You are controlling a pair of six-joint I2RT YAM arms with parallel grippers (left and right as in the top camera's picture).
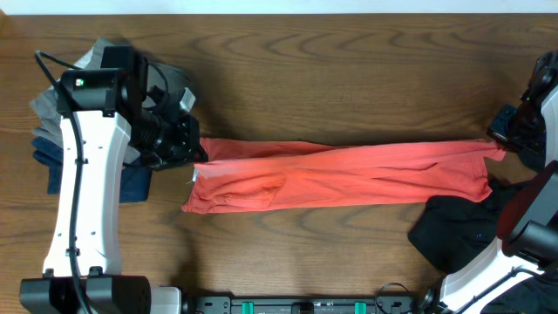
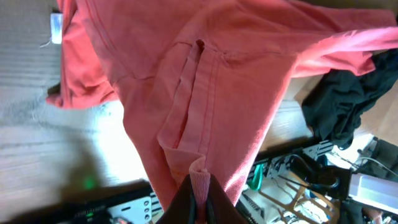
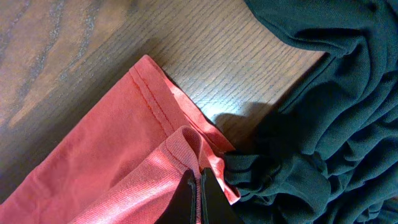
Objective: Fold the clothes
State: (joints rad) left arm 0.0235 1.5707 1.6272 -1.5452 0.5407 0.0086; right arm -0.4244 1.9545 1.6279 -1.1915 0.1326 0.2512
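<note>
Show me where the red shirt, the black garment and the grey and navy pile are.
red shirt (image 1: pixel 349 174), overhead view, middle of the stretched-out body.
black garment (image 1: pixel 458 228), overhead view, centre of the crumpled heap.
grey and navy pile (image 1: pixel 135 185), overhead view, navy corner at its lower right.

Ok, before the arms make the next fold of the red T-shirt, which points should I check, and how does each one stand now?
1. Left gripper shut on the red T-shirt: ok.
2. Right gripper shut on its hem: ok.
3. Shirt pulled out between both grippers: ok.
4. Shirt lying flat: not ok, it is bunched into a narrow creased band.
5. Black garment apart from the shirt: not ok, it touches the right end.
6. Lettering side up or down: cannot tell.
</note>
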